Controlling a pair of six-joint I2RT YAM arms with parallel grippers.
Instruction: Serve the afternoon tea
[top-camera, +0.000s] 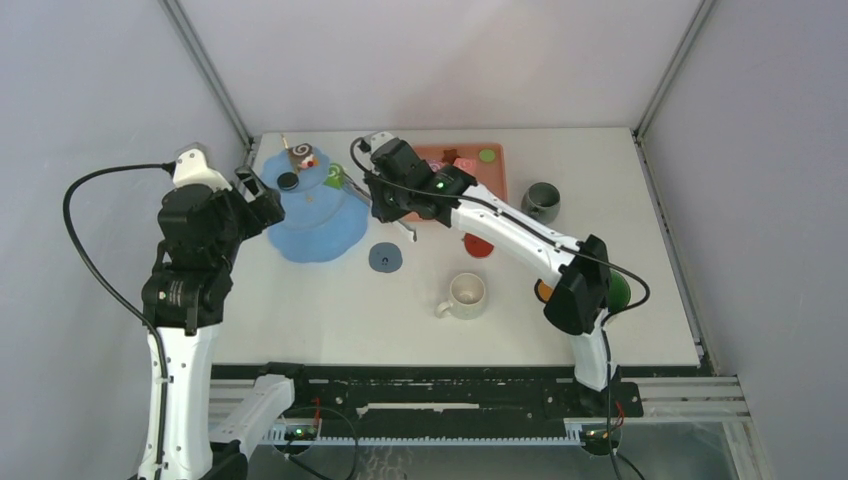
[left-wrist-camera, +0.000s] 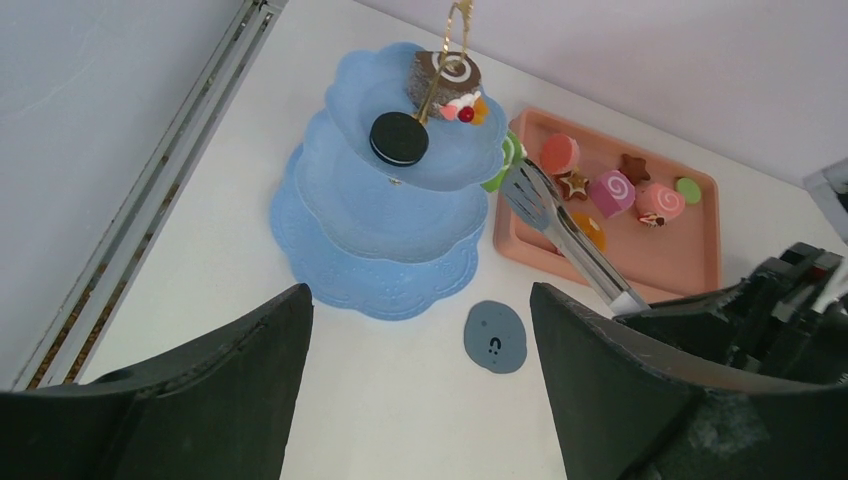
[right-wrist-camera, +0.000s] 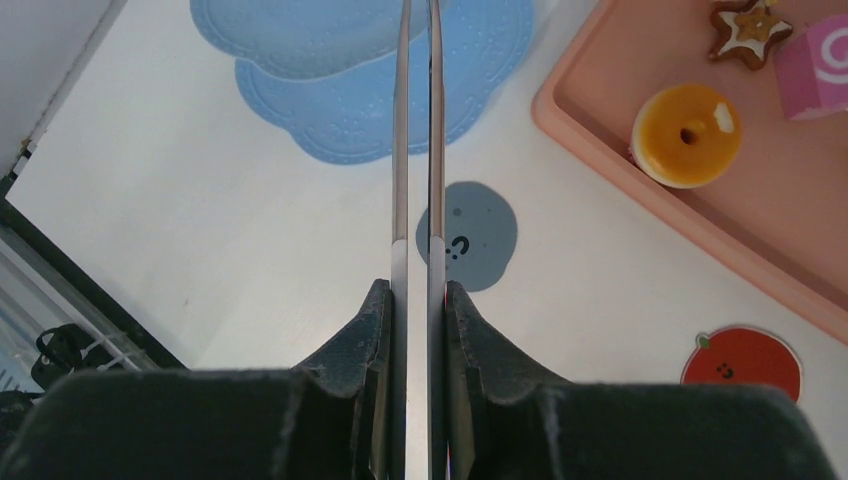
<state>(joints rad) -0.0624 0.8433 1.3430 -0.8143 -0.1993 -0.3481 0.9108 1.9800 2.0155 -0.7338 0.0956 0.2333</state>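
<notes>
Right pincer (right-wrist-camera: 418, 300): closed narrow on tongs (right-wrist-camera: 414, 150).
Left pincer (left-wrist-camera: 415, 300): wide, empty.
Relation: green pastry (left-wrist-camera: 508, 160) is seen at tong tips, just beside dessert tower (left-wrist-camera: 380, 215); right arm nearer.

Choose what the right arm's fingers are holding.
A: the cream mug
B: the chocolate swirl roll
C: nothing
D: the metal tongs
D: in the right wrist view, the right arm's fingers are closed on both blades of the metal tongs, which point toward the blue dessert tower.
</notes>
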